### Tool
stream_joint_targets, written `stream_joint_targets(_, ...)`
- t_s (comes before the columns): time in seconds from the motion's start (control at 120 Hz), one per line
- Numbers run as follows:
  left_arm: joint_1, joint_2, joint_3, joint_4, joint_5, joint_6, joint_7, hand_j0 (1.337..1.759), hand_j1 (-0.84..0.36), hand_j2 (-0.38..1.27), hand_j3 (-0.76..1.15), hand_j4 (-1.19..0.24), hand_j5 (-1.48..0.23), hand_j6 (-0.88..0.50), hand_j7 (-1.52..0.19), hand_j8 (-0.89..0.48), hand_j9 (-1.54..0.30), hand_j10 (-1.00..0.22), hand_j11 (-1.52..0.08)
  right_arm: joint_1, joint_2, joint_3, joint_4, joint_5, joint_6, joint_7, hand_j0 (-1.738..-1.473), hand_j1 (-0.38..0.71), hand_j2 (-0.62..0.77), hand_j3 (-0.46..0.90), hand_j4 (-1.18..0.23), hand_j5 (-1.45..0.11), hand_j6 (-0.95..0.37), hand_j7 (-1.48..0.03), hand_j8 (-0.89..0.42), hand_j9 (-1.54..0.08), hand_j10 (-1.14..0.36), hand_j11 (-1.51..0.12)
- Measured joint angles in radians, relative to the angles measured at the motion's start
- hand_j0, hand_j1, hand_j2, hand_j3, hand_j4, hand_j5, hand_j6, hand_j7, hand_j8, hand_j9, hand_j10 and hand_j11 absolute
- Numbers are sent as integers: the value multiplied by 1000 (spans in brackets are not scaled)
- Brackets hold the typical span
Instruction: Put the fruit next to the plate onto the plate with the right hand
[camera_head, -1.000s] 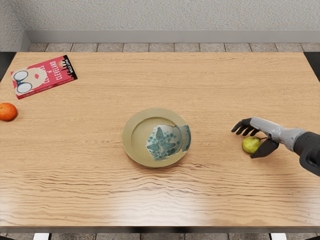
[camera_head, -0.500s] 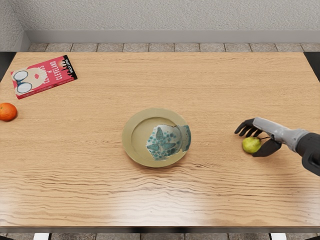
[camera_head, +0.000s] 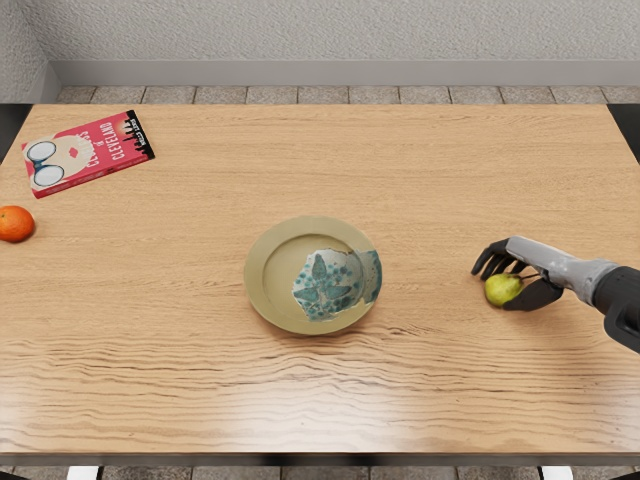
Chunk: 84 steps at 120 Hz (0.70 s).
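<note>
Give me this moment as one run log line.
right hand: around pear | pear: on table, right of plate | plate: no fruit

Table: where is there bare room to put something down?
Bare wood lies between the plate and the pear, across the back right of the book, and along the whole front. It is crowded only where the right hand meets the pear; the orange sits far left.

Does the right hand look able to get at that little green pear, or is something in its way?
Most likely yes. The right hand is right at the pear, cupped around it on the table, and nothing lies between them. The plate sits well off to the left.
</note>
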Motion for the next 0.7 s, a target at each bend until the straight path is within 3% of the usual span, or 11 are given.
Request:
stream_joint_targets(0.125, 0, 0, 0, 0, 0, 0, 0, 1658, 349, 0, 0, -1, 0, -1, 0, -1, 0, 0, 0, -1, 0, 1, 0, -2, 5, 3, -1656, 329, 114, 0, -615, -788, -508, -791, -373, -795, -477, -805)
stream_joint_targets(0.308, 0, 0, 0, 0, 0, 0, 0, 1658, 349, 0, 0, -1, 0, -1, 0, -1, 0, 0, 0, -3, 2, 1, -1, -3, 7, 4, -1653, 299, 212, -1, -680, -840, -548, -862, -426, -860, -534, -882)
stream_joint_targets(0.617, 0, 0, 0, 0, 0, 0, 0, 1658, 349, 0, 0, -1, 0, -1, 0, -1, 0, 0, 0, -4, 1, 6, -11, 16, 26, 5, -1645, 279, 156, -1, -700, -899, -525, -904, -405, -934, -513, -965)
stream_joint_targets(0.7, 0, 0, 0, 0, 0, 0, 0, 1658, 349, 0, 0, -1, 0, -1, 0, -1, 0, -1, 0, 3, 0, 14, -14, 45, 56, 5, -1647, 298, 204, 1, -694, -914, -517, -906, -376, -939, -505, -965)
